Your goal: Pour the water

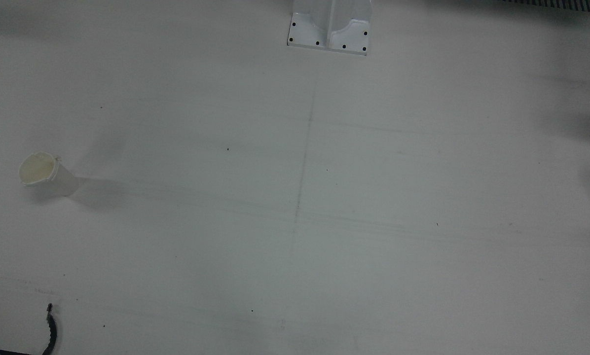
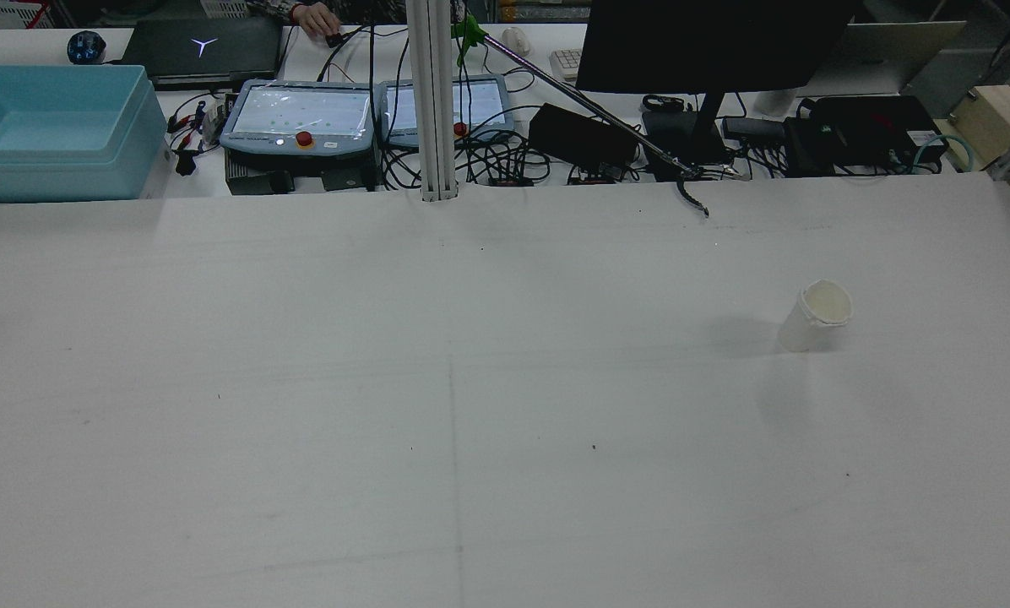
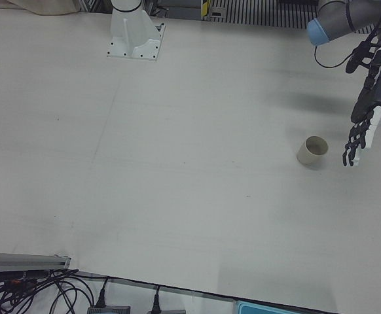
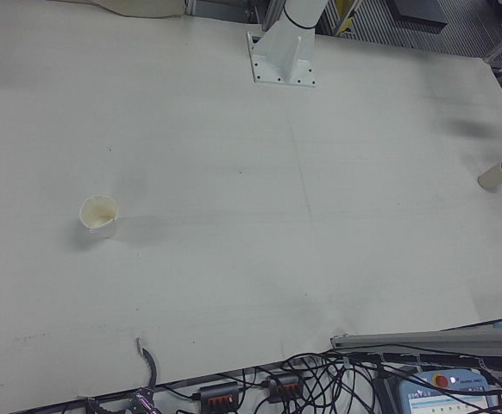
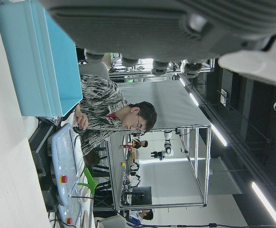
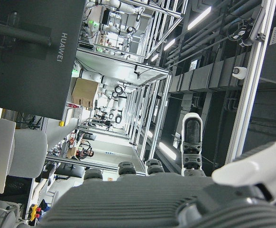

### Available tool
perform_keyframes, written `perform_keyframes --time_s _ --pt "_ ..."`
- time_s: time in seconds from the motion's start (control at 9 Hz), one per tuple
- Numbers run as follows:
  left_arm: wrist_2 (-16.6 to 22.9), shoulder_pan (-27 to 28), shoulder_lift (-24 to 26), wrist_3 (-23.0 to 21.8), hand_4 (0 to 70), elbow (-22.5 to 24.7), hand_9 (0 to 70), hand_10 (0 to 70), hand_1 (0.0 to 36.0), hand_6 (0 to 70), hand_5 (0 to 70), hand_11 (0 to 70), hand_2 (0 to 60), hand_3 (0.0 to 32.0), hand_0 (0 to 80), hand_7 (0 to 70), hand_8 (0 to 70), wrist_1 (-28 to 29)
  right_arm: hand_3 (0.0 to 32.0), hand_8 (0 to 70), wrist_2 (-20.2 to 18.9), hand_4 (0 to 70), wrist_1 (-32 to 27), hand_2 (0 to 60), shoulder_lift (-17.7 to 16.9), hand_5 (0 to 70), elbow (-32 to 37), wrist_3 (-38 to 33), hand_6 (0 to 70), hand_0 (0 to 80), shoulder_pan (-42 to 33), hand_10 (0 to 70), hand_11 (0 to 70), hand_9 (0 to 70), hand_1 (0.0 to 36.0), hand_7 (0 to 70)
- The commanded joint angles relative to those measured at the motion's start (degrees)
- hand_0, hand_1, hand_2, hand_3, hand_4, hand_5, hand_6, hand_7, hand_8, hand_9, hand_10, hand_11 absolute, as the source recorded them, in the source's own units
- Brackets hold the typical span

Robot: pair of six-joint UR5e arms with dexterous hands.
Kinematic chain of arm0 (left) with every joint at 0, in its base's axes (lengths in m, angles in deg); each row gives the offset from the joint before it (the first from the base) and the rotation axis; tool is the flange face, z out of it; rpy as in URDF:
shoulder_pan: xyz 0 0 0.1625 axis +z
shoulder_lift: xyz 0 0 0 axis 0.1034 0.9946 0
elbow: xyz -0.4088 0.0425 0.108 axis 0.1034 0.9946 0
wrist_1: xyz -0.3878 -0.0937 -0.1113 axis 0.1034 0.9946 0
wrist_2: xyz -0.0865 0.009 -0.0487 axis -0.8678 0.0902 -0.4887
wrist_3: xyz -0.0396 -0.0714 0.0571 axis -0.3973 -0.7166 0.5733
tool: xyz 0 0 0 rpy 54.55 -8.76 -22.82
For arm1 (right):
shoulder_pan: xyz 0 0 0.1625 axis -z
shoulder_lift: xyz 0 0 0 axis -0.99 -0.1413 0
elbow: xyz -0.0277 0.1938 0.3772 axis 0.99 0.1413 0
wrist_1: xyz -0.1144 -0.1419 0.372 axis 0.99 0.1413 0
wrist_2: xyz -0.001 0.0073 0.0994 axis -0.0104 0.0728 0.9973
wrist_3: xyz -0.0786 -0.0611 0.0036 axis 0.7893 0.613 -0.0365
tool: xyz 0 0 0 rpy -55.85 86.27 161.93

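The white cup (image 2: 816, 316) stands upright on the table (image 2: 471, 439) on my right side, its long axis vertical and its open mouth facing up; its rim looks slightly crumpled, and the inside shows pale cream in the front view (image 1: 39, 168). It stands alone, well apart from everything else, with only its own shadow beside it. The right-front view shows it too (image 4: 99, 215).

A second cup, tan in colour (image 3: 312, 152), stands on my left half of the table, also upright with its mouth up. It appears small at the far edge of the right-front view (image 4: 498, 176).

My left hand (image 3: 370, 108) hangs in the air just beside that tan cup, on its outer side, fingers spread and pointing sideways, roughly level, holding nothing and not touching the cup. The grey arm (image 3: 338, 19) reaches in from the view's upper right corner.

My right hand (image 6: 176, 199) shows only in its own camera, as a dark ribbed mass with a white fingertip (image 6: 252, 168); I cannot tell how far open it is or whether it holds anything.

An arm pedestal (image 1: 329, 24) is bolted to the table. Beyond the table's far edge sit a blue bin (image 2: 49, 127), two pendants (image 2: 302, 118) and a monitor (image 2: 708, 42).
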Motion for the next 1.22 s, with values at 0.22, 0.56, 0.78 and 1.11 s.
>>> perform_keyframes --time_s 0.22,0.56,0.78,1.11 --pt "0.0 0.0 0.0 -0.1 8.1 0.4 0.4 0.0 0.0 0.0 2.2 0.0 0.0 16.0 0.0 9.0 0.0 0.1 32.0 0.1 -1.1 0.0 4.0 9.8 0.5 0.0 -1.4 0.7 0.0 32.2 0.1 0.0 0.0 0.0 5.6 3.7" --pt "-0.1 0.8 -0.9 1.5 7.8 -0.3 0.3 0.0 0.0 0.0 0.7 0.0 0.0 16.6 0.0 8.9 0.0 0.8 32.0 0.0 -1.1 0.0 4.1 11.6 0.6 0.0 -1.5 0.9 0.0 33.2 0.3 0.0 0.0 0.0 6.2 5.3" --pt "-0.2 0.9 -2.7 5.5 6.5 -2.3 0.1 0.0 0.0 0.0 0.0 0.0 0.0 21.6 0.0 7.6 0.0 4.9 8.0 0.1 -2.1 0.1 4.2 14.4 0.5 29.9 -1.2 1.1 0.0 34.9 0.2 0.0 0.0 0.4 7.2 8.5" --pt "-1.2 1.0 -3.8 10.3 5.6 -17.4 0.0 0.0 0.0 0.0 0.0 0.0 0.0 31.2 0.0 6.2 0.0 20.3 6.8 0.5 -2.8 0.1 4.2 13.6 0.7 33.8 0.6 2.7 0.0 34.2 1.1 0.0 0.0 1.1 6.7 10.3"
